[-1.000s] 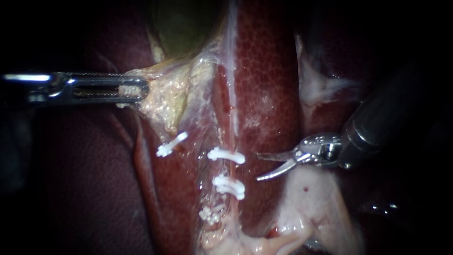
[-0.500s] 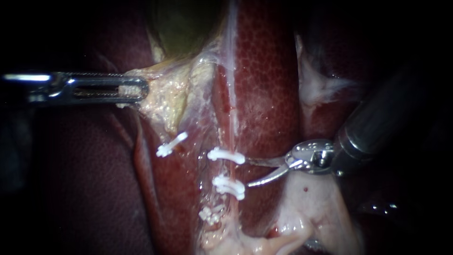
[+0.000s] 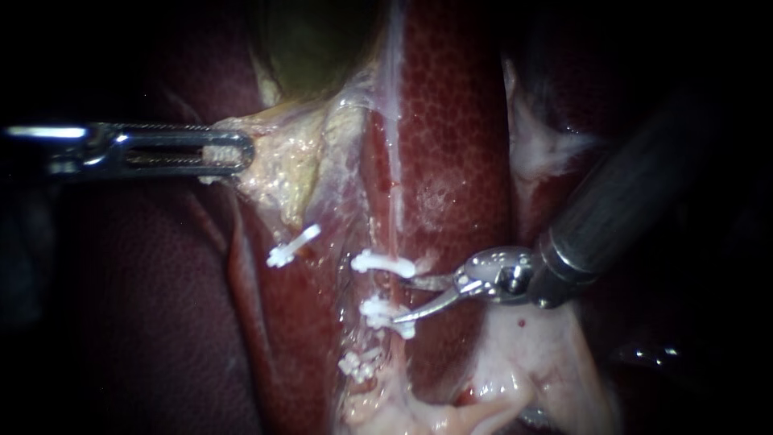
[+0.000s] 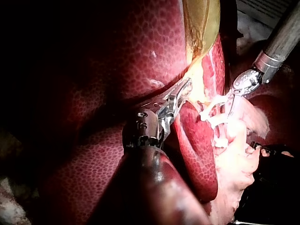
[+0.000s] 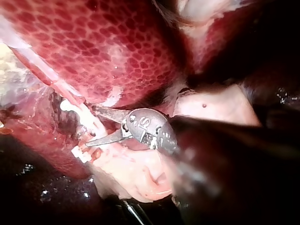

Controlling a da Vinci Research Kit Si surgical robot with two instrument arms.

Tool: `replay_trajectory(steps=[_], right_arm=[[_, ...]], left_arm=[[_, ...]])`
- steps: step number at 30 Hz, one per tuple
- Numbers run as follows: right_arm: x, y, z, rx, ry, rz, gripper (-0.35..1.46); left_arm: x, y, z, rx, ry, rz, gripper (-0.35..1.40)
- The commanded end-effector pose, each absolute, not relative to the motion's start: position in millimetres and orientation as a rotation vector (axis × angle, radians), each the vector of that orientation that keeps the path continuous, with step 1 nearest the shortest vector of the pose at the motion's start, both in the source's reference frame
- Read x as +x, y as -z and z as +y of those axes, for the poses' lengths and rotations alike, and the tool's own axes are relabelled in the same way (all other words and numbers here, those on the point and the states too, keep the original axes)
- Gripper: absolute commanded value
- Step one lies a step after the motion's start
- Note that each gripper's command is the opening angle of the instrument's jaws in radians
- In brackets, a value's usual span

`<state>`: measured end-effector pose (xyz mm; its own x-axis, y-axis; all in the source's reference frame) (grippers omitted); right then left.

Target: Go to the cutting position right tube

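endoscope view: my right instrument (image 3: 398,300) has its blades spread astride the right tube (image 3: 394,217), between two white clips (image 3: 385,263); only this and the left wrist view show my left instrument (image 3: 238,153), clamped on the gallbladder (image 3: 310,56) at its pale edge.

Place: surgical laboratory set-up. Shown by: a bare liver (image 3: 451,121) and gallbladder (image 3: 314,48) that lay lit at close range; white clips (image 3: 385,263) set on a tube (image 3: 394,201); left instrument (image 3: 241,153) and right instrument (image 3: 400,300), slender, metal-tipped, over the tissue.

two instruments (image 3: 229,151) (image 3: 398,300), four clips (image 3: 385,263), one liver (image 3: 451,121), one gallbladder (image 3: 314,40)
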<state>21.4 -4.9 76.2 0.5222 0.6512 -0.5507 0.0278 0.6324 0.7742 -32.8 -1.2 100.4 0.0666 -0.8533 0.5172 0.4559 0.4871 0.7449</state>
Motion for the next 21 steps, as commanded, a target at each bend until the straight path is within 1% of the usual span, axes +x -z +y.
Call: replay_trajectory(steps=[1, 11, 14, 15, 21], right_arm=[[21.6, -76.3, -4.9, 0.829, -0.43, 0.964, 0.98], [23.2, -76.6, -5.4, 0.857, -0.433, 0.982, 0.98], [23.5, -76.6, -5.6, 0.887, -0.429, 0.986, 0.98], [23.6, -76.5, -5.7, 0.914, -0.416, 0.984, 0.98], [24.1, -76.1, -6.2, 0.952, -0.41, 0.998, 0.94]], left_arm=[[-32.8, -100.4, -1.2, 0.442, 1.037, -1.112, -0.35], [-32.9, -100.5, -1.3, 0.44, 1.037, -1.112, -0.35], [-32.9, -100.5, -1.3, 0.44, 1.037, -1.112, -0.35], [-32.9, -100.5, -1.3, 0.44, 1.037, -1.112, -0.35], [-32.9, -100.5, -1.3, 0.44, 1.037, -1.112, -0.35]])
